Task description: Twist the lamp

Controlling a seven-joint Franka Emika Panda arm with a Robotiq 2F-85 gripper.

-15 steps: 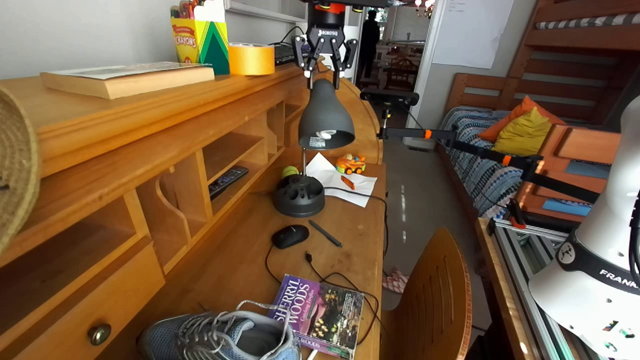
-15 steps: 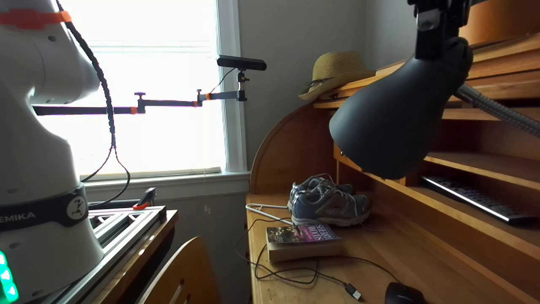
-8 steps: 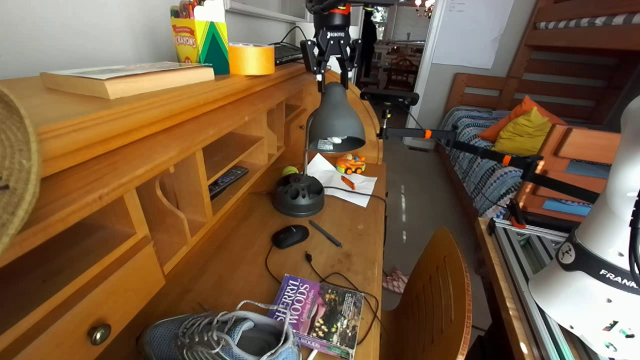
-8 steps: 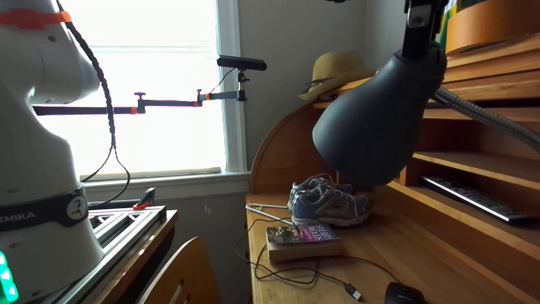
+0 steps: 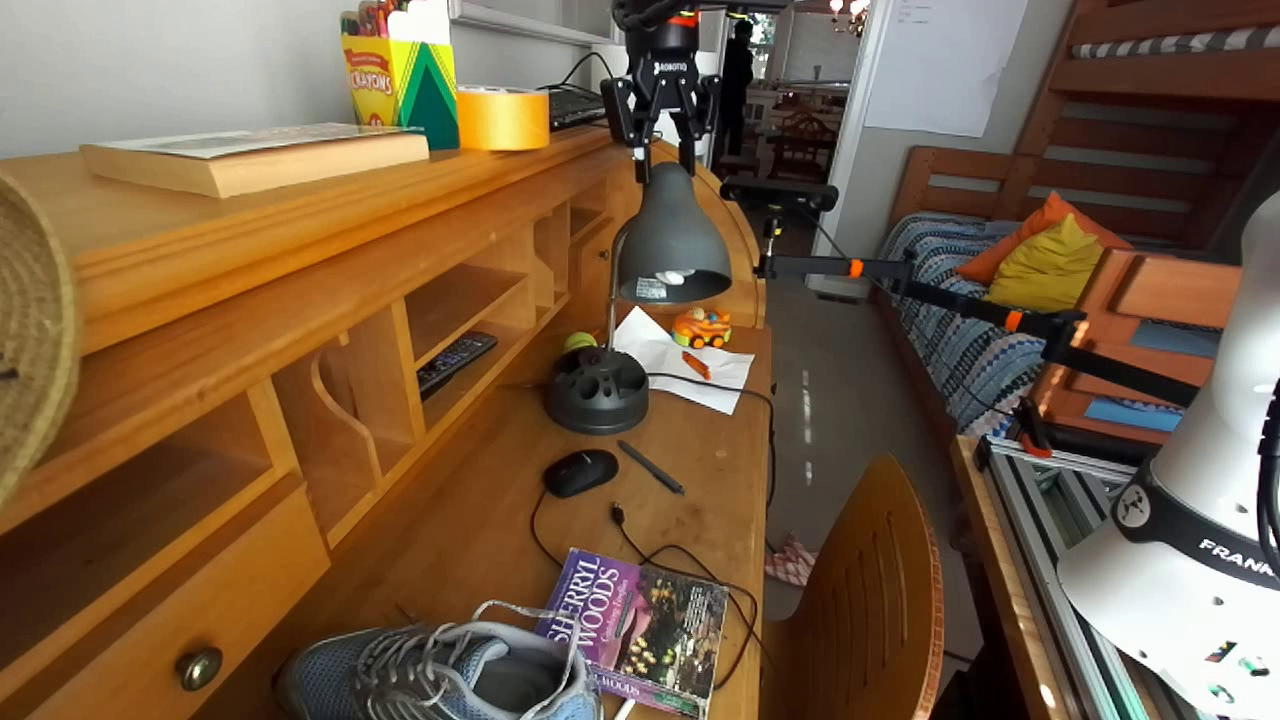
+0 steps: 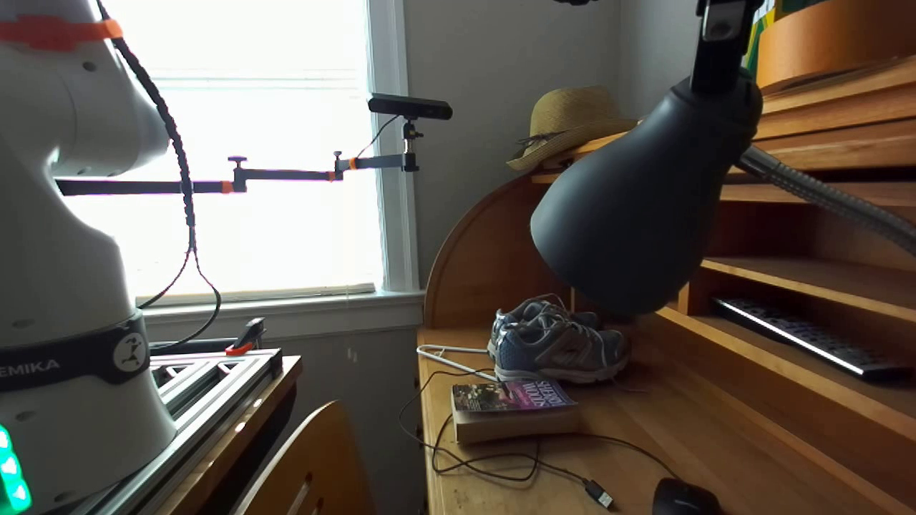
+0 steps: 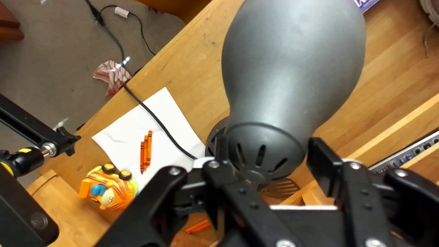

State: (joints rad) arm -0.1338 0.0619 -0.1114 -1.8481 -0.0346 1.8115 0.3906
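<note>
The desk lamp has a dark grey cone-shaped shade (image 5: 672, 225), with a white bulb inside its mouth. The shade also shows in an exterior view (image 6: 637, 207) and fills the top of the wrist view (image 7: 291, 68). Its round black base (image 5: 597, 392) stands on the desk, joined by a thin bent arm. My gripper (image 5: 665, 165) comes from above, its fingers on both sides of the shade's slotted rear end. In the wrist view both fingertips (image 7: 267, 151) lie against that end, holding it. The gripper's upper part is cut off in an exterior view.
A black mouse (image 5: 581, 473), a pen (image 5: 651, 467), a purple book (image 5: 640, 630) and a shoe (image 5: 440, 670) lie on the desk. Paper and a toy car (image 5: 702, 327) lie behind the base. Shelves (image 5: 470, 310) run alongside; a camera arm (image 5: 850, 267) and chair (image 5: 870, 600) stand opposite.
My gripper and the lamp shade have moved together away from the shelves, toward the chair side. In the last half second the fingers have stayed the same distance apart and the shade has hardly moved.
</note>
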